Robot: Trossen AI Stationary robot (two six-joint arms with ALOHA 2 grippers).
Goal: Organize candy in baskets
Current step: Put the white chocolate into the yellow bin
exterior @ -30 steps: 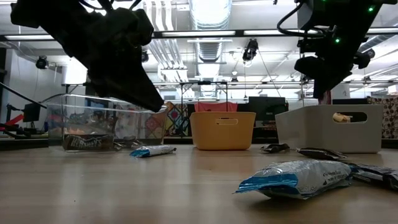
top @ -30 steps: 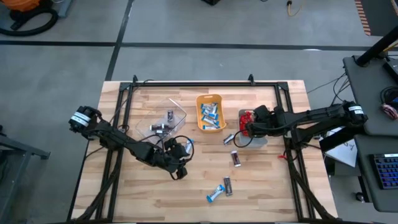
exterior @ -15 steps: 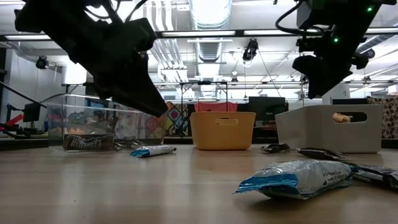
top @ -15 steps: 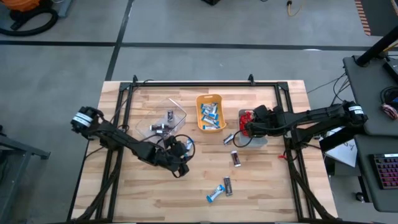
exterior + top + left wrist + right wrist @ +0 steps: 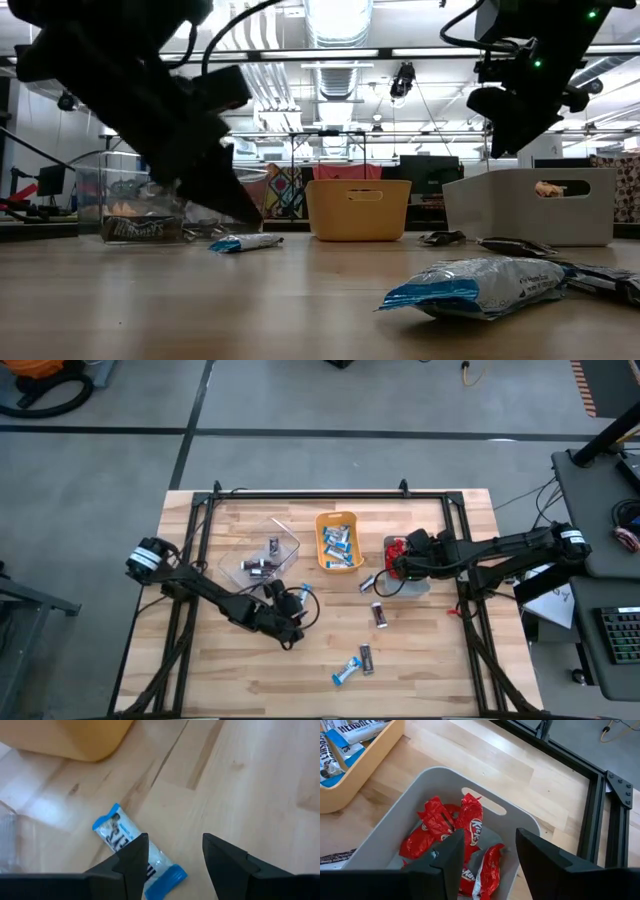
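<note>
Hovering spread-fingered, left gripper (image 5: 172, 855) nears crinkly blue-and-white candy bar (image 5: 131, 851) on woodgrain table (image 5: 260, 785).

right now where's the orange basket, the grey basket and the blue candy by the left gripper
orange basket (image 5: 358, 210), low view, front wall
grey basket (image 5: 395, 827), right wrist view, side wall
blue candy (image 5: 120, 832), left wrist view, wrapper's middle

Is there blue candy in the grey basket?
No, the grey basket holds only red candy, seen past the open right gripper.
</note>
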